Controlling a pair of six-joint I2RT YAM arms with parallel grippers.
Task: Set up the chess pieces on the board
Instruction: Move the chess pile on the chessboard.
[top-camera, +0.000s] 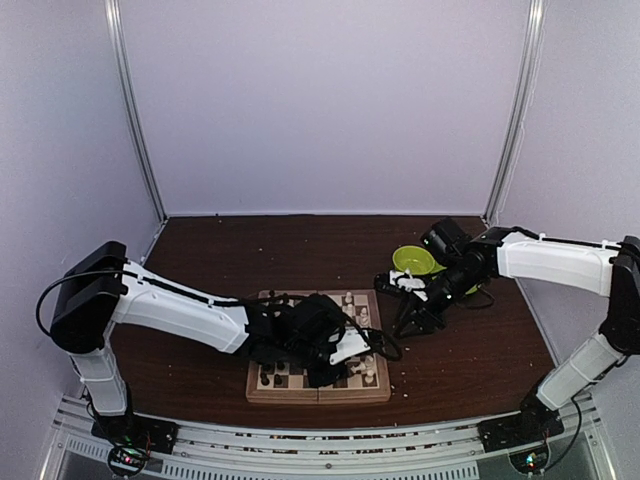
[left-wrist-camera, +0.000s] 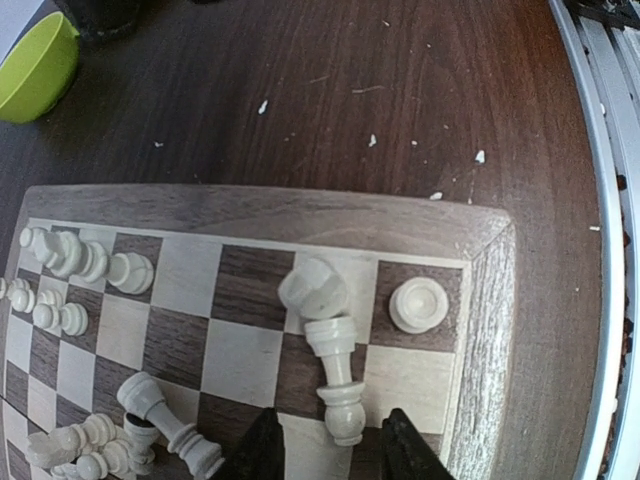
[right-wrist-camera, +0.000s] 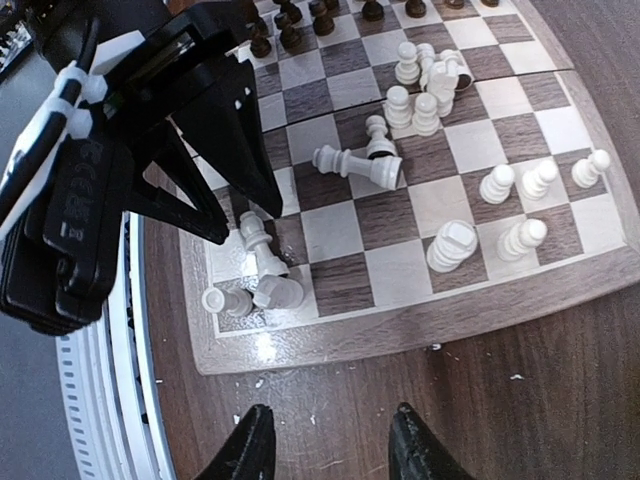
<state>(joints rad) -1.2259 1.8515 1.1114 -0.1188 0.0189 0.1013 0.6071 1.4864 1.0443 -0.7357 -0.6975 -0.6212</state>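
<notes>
The board (top-camera: 262, 392) lies at the table's near middle. My left gripper (left-wrist-camera: 335, 450) is open low over its corner, fingers either side of the head end of a fallen white piece (left-wrist-camera: 338, 385), with a gap on both sides. A tipped white piece (left-wrist-camera: 313, 288) leans at that piece's base, and an upright white pawn (left-wrist-camera: 417, 304) stands on the corner square. More white pieces (right-wrist-camera: 440, 100) stand or lie scattered, and dark pieces (right-wrist-camera: 300, 30) fill the left rows. My right gripper (right-wrist-camera: 330, 445) is open and empty over bare table just off the board's edge (right-wrist-camera: 400, 325).
A green bowl (top-camera: 413, 260) sits behind the right gripper (top-camera: 408, 318), also seen in the left wrist view (left-wrist-camera: 35, 65). White crumbs (left-wrist-camera: 371, 140) dot the dark table. The left arm (right-wrist-camera: 90, 180) reaches over the board's near-right corner. A metal rail (left-wrist-camera: 600, 150) runs along the table edge.
</notes>
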